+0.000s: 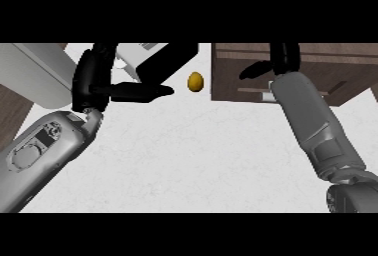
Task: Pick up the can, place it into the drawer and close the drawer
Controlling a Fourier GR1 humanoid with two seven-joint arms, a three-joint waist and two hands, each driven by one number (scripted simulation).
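The left forearm comes in from the near left and slants up toward the far side, ending in the left hand (100, 82), which stands upright with its fingers pointing far and its thumb stretched straight out to the right. The right forearm rises from the near right corner and leans left as it goes far. The right hand (277, 60) is partly cut off at the far edge, thumb jutting left.

Brown wooden drawer (310, 62) up at the top right, above the white counter. No telling if it's open or shut; can not visible anywhere.
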